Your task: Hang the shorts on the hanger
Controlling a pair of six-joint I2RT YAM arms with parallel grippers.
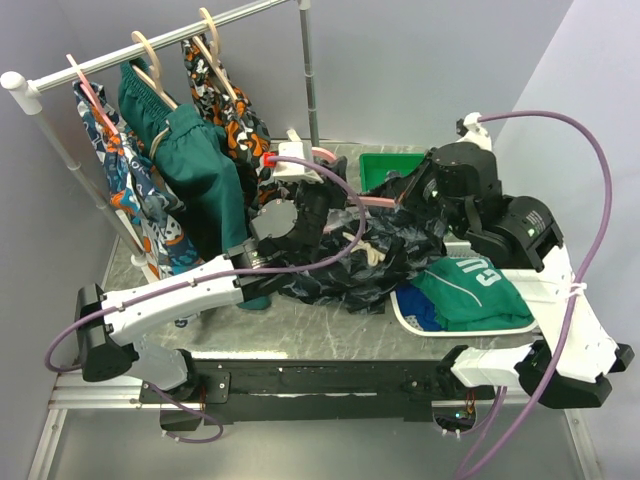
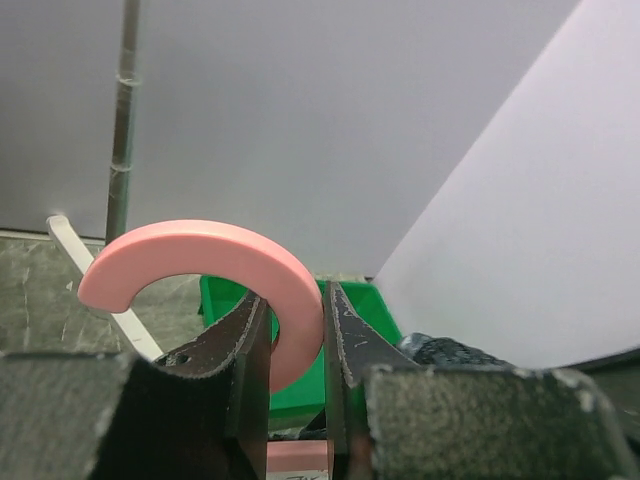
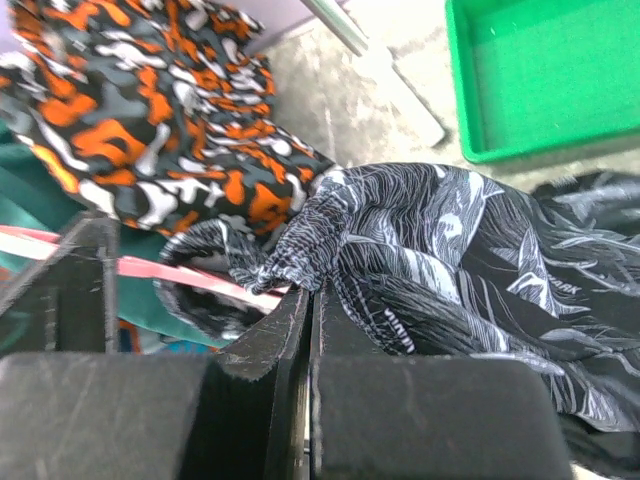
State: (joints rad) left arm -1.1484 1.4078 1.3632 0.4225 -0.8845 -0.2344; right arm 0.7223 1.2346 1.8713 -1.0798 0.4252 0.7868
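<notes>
By my read you're roughly midway on this one. Your left gripper (image 2: 298, 340) is clamped narrow on the hook of the pink hanger (image 2: 200, 243), holding it up off the table (image 1: 330, 335) near the middle of the workspace. Your right gripper (image 3: 308, 300) is pinched fully closed on a bunched bit of the shorts (image 3: 450, 250), which looks like the gathered waistband edge. So both things are in hand, and that's the done part.

What's left is the actual hanging. Most of the shorts hang in a crumpled bunch above the table between the two arms, just beside the white tray (image 1: 470, 331), and I don't see them draped over the hanger yet. In the right wrist view the hanger's pink bar runs just beside the pinched edge, left of the fingers. Fabric partly hides it, so I can't tell if any cloth is over it. You'd probably want to get that edge across the bar and spread it out.
</notes>
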